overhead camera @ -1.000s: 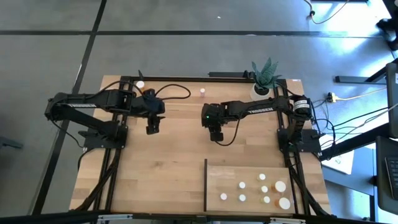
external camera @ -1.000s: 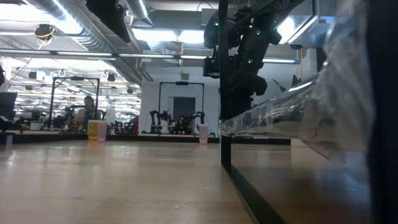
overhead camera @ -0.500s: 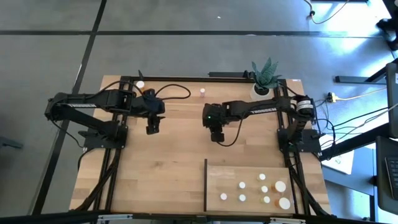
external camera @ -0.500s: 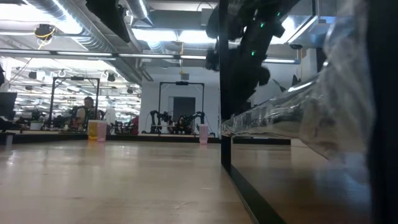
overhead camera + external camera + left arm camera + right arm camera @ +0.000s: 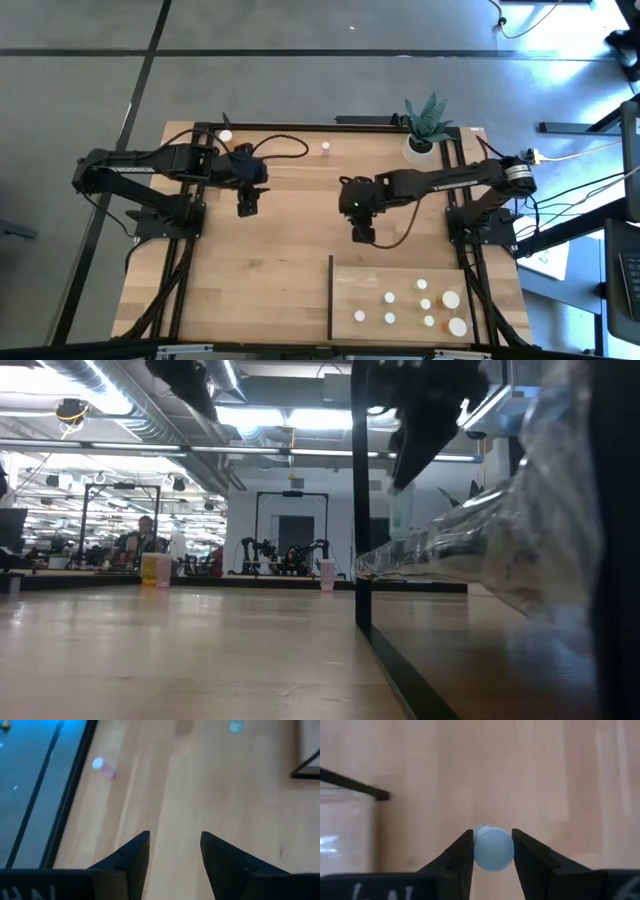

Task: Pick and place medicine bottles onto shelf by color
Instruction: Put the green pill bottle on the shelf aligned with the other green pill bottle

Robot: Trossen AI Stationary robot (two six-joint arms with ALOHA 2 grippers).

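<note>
My right gripper (image 5: 362, 236) is above the middle of the table, just beyond the shelf's far edge, shut on a small white-capped bottle (image 5: 493, 849). The shelf (image 5: 370, 290) is a light-wood panel at the near right with a dark upright edge (image 5: 331, 298) on its left side. Several white-capped bottles (image 5: 425, 305), some orange, stand on its right half. A pink bottle (image 5: 326, 148) and another white-capped bottle (image 5: 226, 136) stand near the far edge. My left gripper (image 5: 247, 208) hovers open and empty at the left centre. My right gripper pinches the small bottle by the two sides of its cap end (image 5: 493, 855) between its two fingers (image 5: 464, 851). The fingers come from above, pointing down. The bottle is lifted clear of the table, its cap up toward the wrist camera.
A potted plant (image 5: 424, 122) stands at the far right corner. The left wrist view shows the pink bottle (image 5: 102, 766) ahead on the wood. Bare wood lies between the two arms and on the shelf's left half.
My right gripper has moved toward the table's near edge and a little to the right, toward the shelf, carrying the small bottle shut between its fingers. My left arm has kept still.
</note>
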